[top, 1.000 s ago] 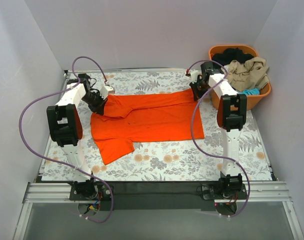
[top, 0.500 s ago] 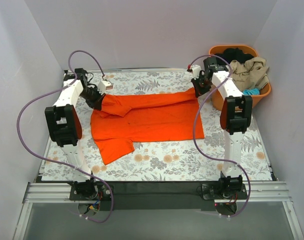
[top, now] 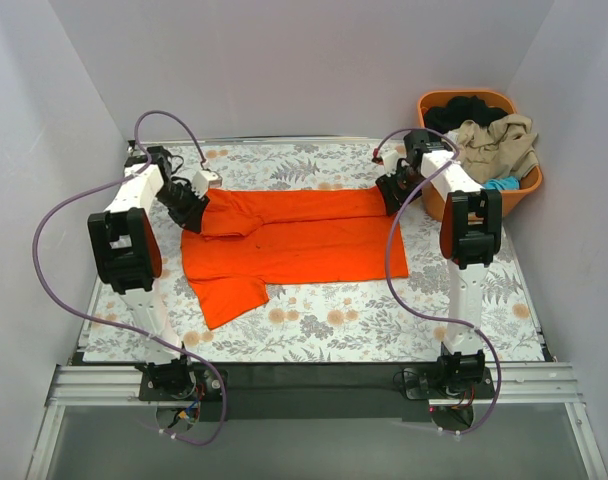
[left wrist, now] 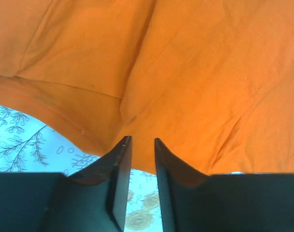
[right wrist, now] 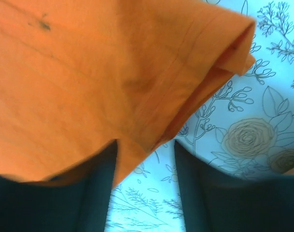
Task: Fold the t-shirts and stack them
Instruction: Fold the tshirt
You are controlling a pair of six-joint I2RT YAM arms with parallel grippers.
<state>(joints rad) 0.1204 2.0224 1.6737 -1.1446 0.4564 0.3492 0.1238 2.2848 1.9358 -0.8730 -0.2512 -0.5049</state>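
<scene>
Both jaws were parted; the orange t-shirt (top: 294, 240) edge lay between the left gripper's (left wrist: 139, 145) jaws and the right gripper's (right wrist: 146, 147).

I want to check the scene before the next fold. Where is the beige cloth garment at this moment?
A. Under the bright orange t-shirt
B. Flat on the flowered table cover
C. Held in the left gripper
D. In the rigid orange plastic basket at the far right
D: in the top view the beige cloth garment is piled in the rigid orange plastic basket, beside dark clothing.
</scene>
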